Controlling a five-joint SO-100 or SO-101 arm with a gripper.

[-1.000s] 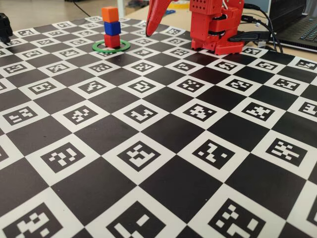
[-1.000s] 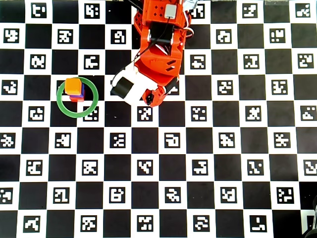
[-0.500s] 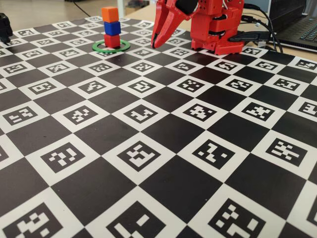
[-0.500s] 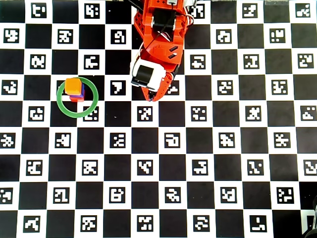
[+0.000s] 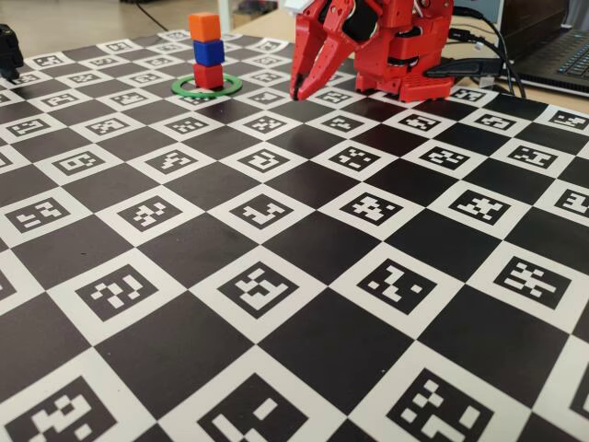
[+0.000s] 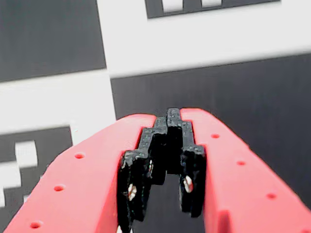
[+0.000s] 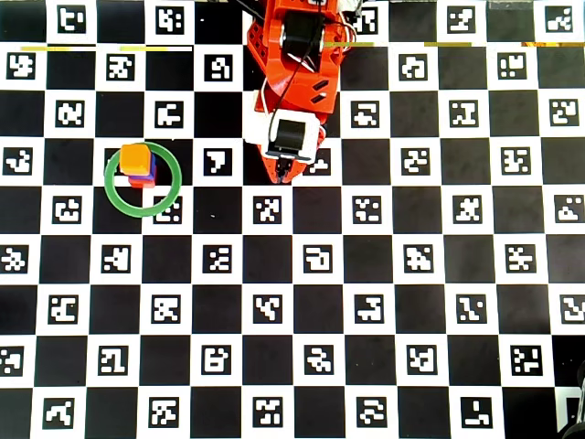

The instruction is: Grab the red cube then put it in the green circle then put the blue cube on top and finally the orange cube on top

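Note:
A stack of three cubes stands inside the green circle (image 5: 183, 90) (image 7: 111, 194). The red cube (image 5: 208, 75) is at the bottom, the blue cube (image 5: 209, 52) in the middle, the orange cube (image 5: 204, 26) (image 7: 135, 159) on top. From overhead only slivers of red and blue show under the orange one. My red gripper (image 5: 296, 92) (image 7: 284, 176) (image 6: 173, 112) hangs tip-down just above the board, well right of the stack in the fixed view. Its fingers are together with nothing between them.
The board is a black-and-white checker of coded markers (image 5: 267, 285). The arm's red base (image 5: 414, 55) stands at the far edge, with a cable and a laptop (image 5: 561, 55) to its right. A dark object (image 5: 9, 51) sits at the far left edge.
The arm has folded back toward its base and swung away from the stack; the gripper tip has dropped close to the board. The cube stack has not moved.

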